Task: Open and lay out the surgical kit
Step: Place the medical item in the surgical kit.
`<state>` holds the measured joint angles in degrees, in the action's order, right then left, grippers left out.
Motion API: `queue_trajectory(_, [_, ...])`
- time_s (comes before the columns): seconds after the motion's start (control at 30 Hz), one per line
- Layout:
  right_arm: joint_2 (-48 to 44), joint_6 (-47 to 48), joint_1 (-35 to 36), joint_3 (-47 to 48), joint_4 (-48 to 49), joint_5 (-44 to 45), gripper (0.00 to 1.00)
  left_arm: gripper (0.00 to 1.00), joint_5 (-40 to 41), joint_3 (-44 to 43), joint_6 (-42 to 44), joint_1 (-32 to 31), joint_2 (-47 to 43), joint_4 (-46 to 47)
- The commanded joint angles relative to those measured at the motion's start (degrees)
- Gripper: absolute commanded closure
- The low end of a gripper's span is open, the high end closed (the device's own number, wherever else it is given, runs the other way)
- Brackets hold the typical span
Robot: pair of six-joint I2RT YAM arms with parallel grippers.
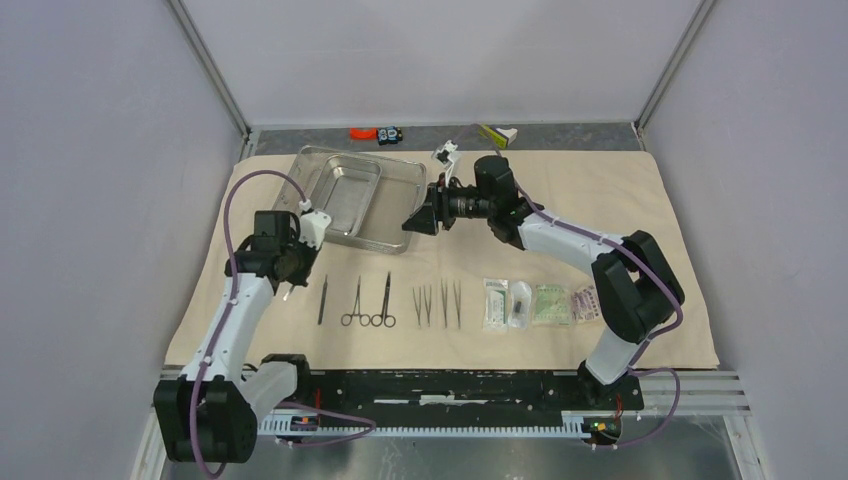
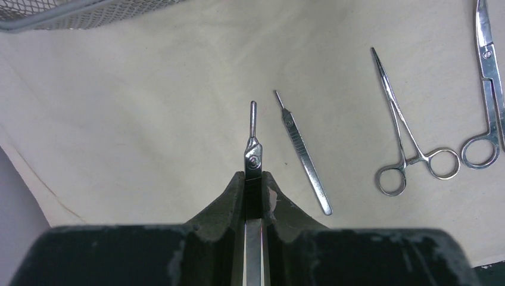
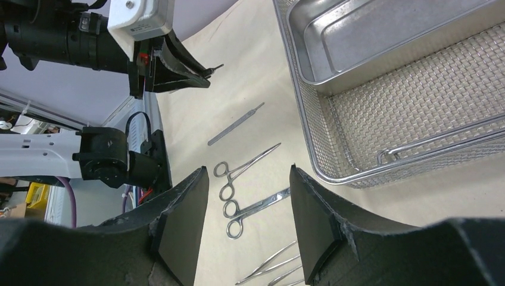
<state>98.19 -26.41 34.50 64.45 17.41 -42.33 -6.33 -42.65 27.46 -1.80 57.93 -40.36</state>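
Note:
The beige cloth wrap (image 1: 620, 200) lies spread flat. On its far left stands the steel tray (image 1: 405, 165), a mesh basket (image 3: 333, 149) with a smaller inner tray (image 3: 357, 36). In a row near the front lie a thin flat handle (image 1: 322, 300), forceps (image 1: 355, 305), scissors (image 1: 384, 303), tweezers (image 1: 438, 303) and sealed packets (image 1: 540, 303). My left gripper (image 2: 255, 176) is shut on a thin metal instrument (image 2: 253, 149), held over bare cloth left of the flat handle (image 2: 304, 158). My right gripper (image 3: 249, 220) hovers open and empty by the tray's near right corner.
Beyond the cloth's far edge lie small orange and black pieces (image 1: 375, 133) and a yellow-green and white object (image 1: 497, 133). Grey walls close in both sides. The right arm (image 1: 560, 235) stretches across the cloth's middle above the row.

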Motion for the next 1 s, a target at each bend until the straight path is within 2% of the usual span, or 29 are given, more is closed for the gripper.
queue_trajectory(0.0, [-2.04,0.32,0.21,-0.94,3.15,0.83,0.41,0.98,-0.92,-1.38,-4.93,1.63,1.63,0.37])
queue_trajectory(0.4, [-2.87,5.22,0.14,-1.63,0.97,3.97,0.41,0.98,-0.72,-2.32,-5.83,6.58,18.68,3.47])
queue_trajectory(0.57, [-1.49,5.71,0.21,-1.6,0.58,4.35,0.4,0.98,-1.45,-6.13,-9.22,6.99,21.06,3.14])
queue_trajectory(0.73, [0.01,6.4,0.19,-0.82,-0.23,4.53,0.4,0.98,-1.57,-9.74,-11.51,6.94,24.14,1.37])
queue_trajectory(0.97, [1.08,7.28,0.2,-0.3,-1.06,5.08,0.4,0.98,-4.45,-16.92,-18.79,7.23,30.34,-5.8])
